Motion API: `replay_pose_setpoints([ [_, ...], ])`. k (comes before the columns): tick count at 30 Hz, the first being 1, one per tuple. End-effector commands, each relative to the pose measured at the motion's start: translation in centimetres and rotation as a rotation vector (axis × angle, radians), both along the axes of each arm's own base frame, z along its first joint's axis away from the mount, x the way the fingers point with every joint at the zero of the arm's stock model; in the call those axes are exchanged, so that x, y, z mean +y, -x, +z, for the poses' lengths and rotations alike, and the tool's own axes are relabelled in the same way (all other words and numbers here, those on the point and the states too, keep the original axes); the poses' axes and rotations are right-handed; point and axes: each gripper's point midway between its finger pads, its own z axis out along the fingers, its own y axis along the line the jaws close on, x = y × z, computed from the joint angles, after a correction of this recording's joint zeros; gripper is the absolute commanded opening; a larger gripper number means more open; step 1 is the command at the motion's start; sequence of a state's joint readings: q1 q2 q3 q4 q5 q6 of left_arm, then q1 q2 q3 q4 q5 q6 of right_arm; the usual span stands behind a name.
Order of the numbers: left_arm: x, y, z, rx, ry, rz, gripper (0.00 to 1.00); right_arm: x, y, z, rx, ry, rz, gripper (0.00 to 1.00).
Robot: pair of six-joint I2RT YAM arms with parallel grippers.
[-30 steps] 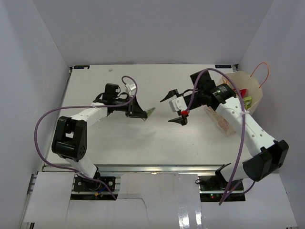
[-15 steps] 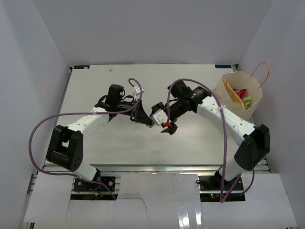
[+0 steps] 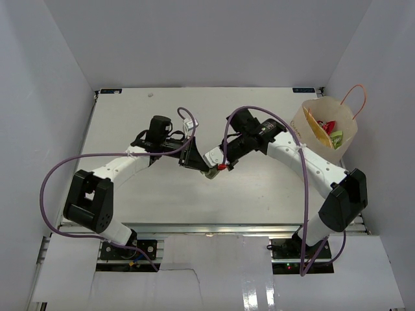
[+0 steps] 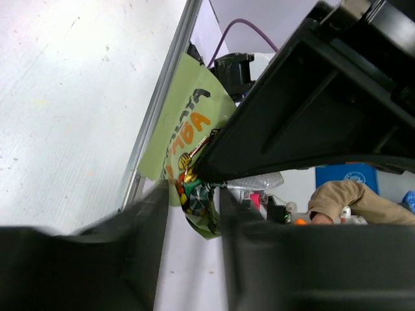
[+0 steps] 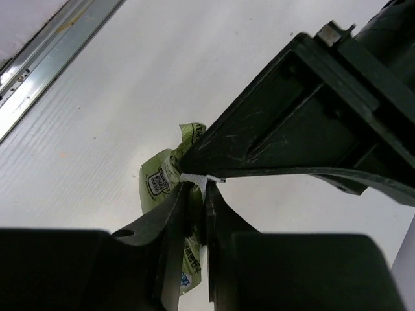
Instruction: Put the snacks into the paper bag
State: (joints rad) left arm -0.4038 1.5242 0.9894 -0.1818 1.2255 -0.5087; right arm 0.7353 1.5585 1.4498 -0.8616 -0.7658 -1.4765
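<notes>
A light green packet (image 3: 209,171) hangs above the middle of the table, between the two grippers' tips. My right gripper (image 3: 218,166) is shut on it; in the right wrist view its jaws (image 5: 196,194) pinch the packet (image 5: 157,179) at its crumpled middle. My left gripper (image 3: 198,162) meets it from the left, and its jaws (image 4: 194,202) stand apart around the packet's (image 4: 186,133) lower end, open. The paper bag (image 3: 324,102) stands upright at the far right with red, yellow and green snacks (image 3: 329,131) showing inside.
The bag's orange cord handle (image 3: 358,96) sticks up near the right wall. Purple cables (image 3: 61,168) loop off both arms. White walls close in the table on the left, back and right.
My right arm swung left from the bag to meet the left gripper and shut on the green packet. The left jaws have spread apart from their earlier grip on it.
</notes>
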Motion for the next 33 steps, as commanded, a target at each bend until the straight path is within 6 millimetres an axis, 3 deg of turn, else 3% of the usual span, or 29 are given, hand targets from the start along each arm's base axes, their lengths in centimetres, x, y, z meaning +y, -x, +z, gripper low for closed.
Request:
replay_pose_setpoints([
  [1,-0.1,-1.2,3.2,-0.133,0.047,0.02,0.51,-1.4,1.8,-1.1,0.066,0.074,-0.02,0.15],
  [3,-0.1,-1.7,4.2,-0.181,0.046,0.039,0.62,-2.3,2.0,-1.0,0.055,0.087,-0.049,0.12],
  [6,0.7,-2.7,5.1,-0.252,0.015,0.086,0.64,-4.1,1.5,0.7,0.072,0.052,-0.134,0.1],
  [7,1.2,-2.9,4.9,-0.244,-0.017,0.11,0.64,-5.2,0.3,1.5,0.084,0.032,-0.197,0.09],
  [9,1.9,-4.1,4.9,-0.329,-0.078,0.181,0.64,-6.3,-1.1,5.9,0.131,-0.082,-0.318,0.08],
  [12,3.3,-5.2,3.6,-0.367,-0.19,0.283,0.65,-10.8,-6.5,12.8,0.104,-0.255,-0.664,0.08],
  [13,4.3,-6.1,3.1,-0.392,-0.258,0.364,0.66,-13.0,-8.8,16.3,0.121,-0.377,-0.851,0.08],
  [15,5.5,-7.1,2.5,-0.41,-0.335,0.454,0.68,-17.4,-12.0,19.5,0.06,-0.481,-1.144,0.08],
  [16,6.6,-7.8,2.4,-0.433,-0.39,0.524,0.68,-20.4,-13.1,22.3,0.057,-0.6,-1.293,0.08],
  [18,7.6,-8.2,2.6,-0.462,-0.425,0.587,0.72,-26.7,-15.0,23.9,-0.008,-0.716,-1.598,0.08],
  [20,9.1,-8.7,3.2,-0.509,-0.463,0.672,0.77,-29.9,-15.5,24.6,-0.044,-0.794,-1.737,0.08],
  [21,9.5,-8.8,3.3,-0.524,-0.473,0.697,0.87,-33.3,-15.9,24.4,-0.111,-0.82,-1.898,0.08],
  [23,10.8,-9.0,3.7,-0.559,-0.5,0.765,0.98,-35.8,-16.4,22.8,-0.167,-0.782,-1.999,0.08],
  [25,11.3,-9.0,3.9,-0.579,-0.509,0.792,0.98,-38.0,-16.9,21.4,-0.19,-0.741,-2.083,0.08],
  [30,12.1,-8.2,3.6,-0.577,-0.519,0.829,0.98,-41.2,-17.5,18.2,-0.194,-0.644,-2.175,0.08],
  [33,12.4,-7.9,3.4,-0.57,-0.519,0.842,0.98,-42.0,-17.9,16.3,-0.182,-0.584,-2.187,0.08],
])
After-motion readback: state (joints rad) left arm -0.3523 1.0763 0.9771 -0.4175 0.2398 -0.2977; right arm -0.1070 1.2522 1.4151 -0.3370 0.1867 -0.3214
